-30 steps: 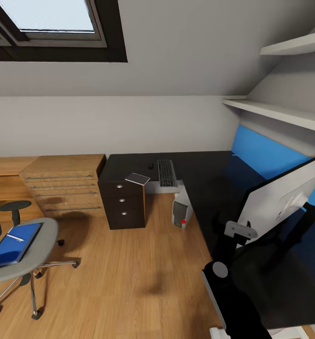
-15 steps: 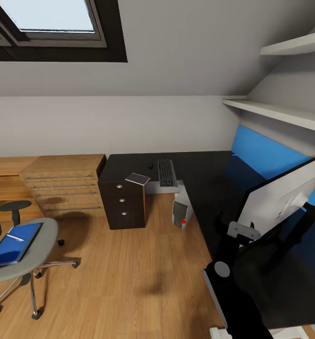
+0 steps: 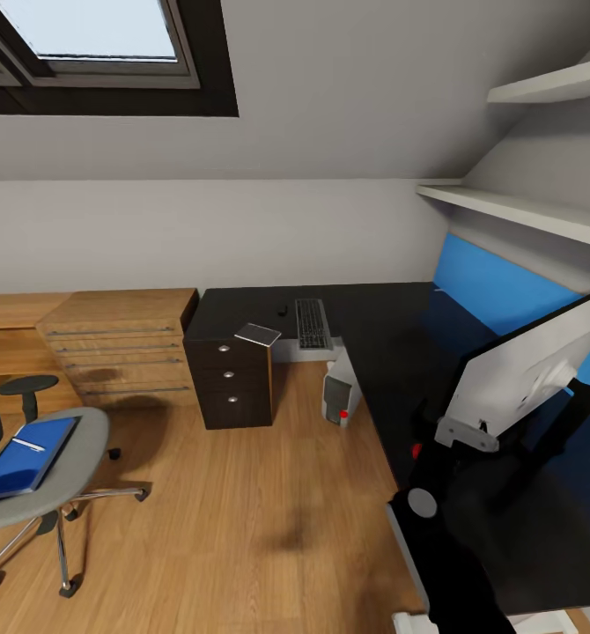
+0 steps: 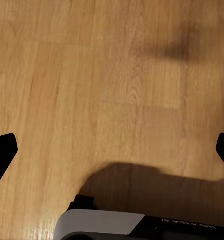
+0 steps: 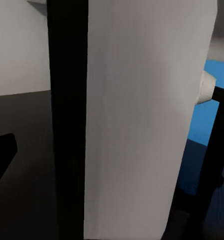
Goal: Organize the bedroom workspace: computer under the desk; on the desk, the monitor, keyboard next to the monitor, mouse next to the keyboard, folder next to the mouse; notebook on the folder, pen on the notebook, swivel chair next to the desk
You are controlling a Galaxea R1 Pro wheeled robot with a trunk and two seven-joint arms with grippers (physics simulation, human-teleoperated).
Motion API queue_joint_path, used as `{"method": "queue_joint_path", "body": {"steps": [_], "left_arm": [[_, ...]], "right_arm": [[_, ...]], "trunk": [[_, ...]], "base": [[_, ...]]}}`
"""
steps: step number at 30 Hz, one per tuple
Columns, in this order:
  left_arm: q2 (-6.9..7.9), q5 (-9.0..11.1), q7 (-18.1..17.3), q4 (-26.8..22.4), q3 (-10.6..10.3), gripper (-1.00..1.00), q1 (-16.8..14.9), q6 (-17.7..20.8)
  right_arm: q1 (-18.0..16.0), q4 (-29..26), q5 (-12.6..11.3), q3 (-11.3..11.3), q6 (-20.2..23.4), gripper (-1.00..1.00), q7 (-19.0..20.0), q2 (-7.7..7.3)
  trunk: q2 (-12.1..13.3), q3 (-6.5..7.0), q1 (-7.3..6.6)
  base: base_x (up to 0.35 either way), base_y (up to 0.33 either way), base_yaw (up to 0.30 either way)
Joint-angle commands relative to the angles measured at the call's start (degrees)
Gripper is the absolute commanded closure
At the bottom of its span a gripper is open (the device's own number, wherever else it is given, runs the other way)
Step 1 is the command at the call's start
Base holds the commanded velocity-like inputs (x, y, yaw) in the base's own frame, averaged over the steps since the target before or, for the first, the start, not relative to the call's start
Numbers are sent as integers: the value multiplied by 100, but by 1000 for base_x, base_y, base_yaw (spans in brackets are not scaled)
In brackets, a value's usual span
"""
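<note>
The monitor (image 3: 528,365) stands on the black desk (image 3: 392,335) at the right, white back toward me. My right gripper (image 3: 462,431) is at its lower near edge; in the right wrist view the monitor (image 5: 142,120) sits edge-on between the wide-apart fingers, so the gripper (image 5: 112,155) is open. The keyboard (image 3: 312,323) and small dark mouse (image 3: 283,310) lie on the desk's far part, with a grey notebook (image 3: 258,334) at its corner. The computer (image 3: 340,394) stands under the desk edge. The blue folder (image 3: 22,458) with the white pen (image 3: 28,445) lies on the swivel chair (image 3: 70,480). My left gripper (image 4: 112,150) hangs open over the floor.
A light wooden drawer chest (image 3: 119,348) and a dark drawer pedestal (image 3: 231,383) stand against the far wall. A round black armrest (image 3: 28,385) is on the chair. White shelves (image 3: 524,211) hang above the desk's blue back panel (image 3: 497,291). Wooden floor (image 3: 260,493) lies between chair and desk.
My right gripper has moved a little to the right and closer to the monitor's lower edge. A small red mark on the arm now shows. Nothing else has moved.
</note>
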Motion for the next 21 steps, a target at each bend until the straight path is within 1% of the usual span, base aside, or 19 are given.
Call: {"method": "queue_joint_path", "body": {"steps": [1, 9, 14, 21], "left_arm": [[1, -42, -9, 0, 50, -100, -3, -13], [0, -42, -12, 2, 46, -100, -3, -18], [0, -42, -16, 2, 45, -100, -3, -25], [-1, -42, -17, 1, 45, -100, -3, -29]], "right_arm": [[-5, 5, 16, -19, -11, -100, -23, 1], [-5, 6, 10, -103, -8, -100, -47, 2], [-5, 7, 7, -109, -3, -100, -224, 2], [-5, 7, 7, -107, -2, -100, -302, 2]], "trunk": [[-7, -8, 1], [-7, -8, 1], [-7, -8, 1], [-7, -8, 1]], "base": [[0, 0, 0], [0, 0, 0], [0, 0, 0], [0, 0, 0]]}}
